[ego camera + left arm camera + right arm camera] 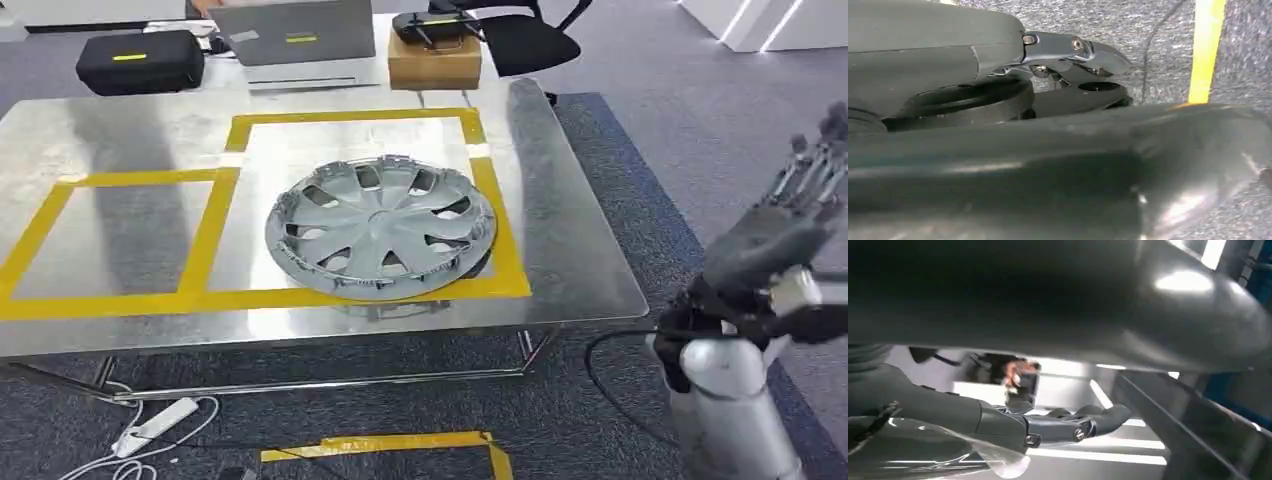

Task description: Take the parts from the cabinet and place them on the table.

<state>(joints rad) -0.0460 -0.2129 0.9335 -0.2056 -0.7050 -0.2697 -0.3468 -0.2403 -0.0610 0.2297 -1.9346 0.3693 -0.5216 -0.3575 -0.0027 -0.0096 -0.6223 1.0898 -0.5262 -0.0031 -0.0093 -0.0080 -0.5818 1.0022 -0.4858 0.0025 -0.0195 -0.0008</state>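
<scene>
Closest in, yellow floor tape (pixel 400 445) and a white power strip (pixel 155 423) lie on grey carpet (pixel 620 420). The right hand (pixel 790 215) hovers off the table's right edge, fingers apart, holding nothing. The left hand (pixel 998 75) hangs over carpet; whether it's spread or curled, I cannot tell. The metal table (pixel 570 250) carries yellow-taped squares, and the silver hubcap (pixel 381 227) sits in the right one, overlapping its near tape. Beyond: a black case (pixel 140 62), a laptop (pixel 295 35), a cardboard box (pixel 433 60), an office chair (pixel 530 35).

The right hand (pixel 790 215) is blurred, its fingertips cut off by the edge; the black chair (pixel 520 35) too.
</scene>
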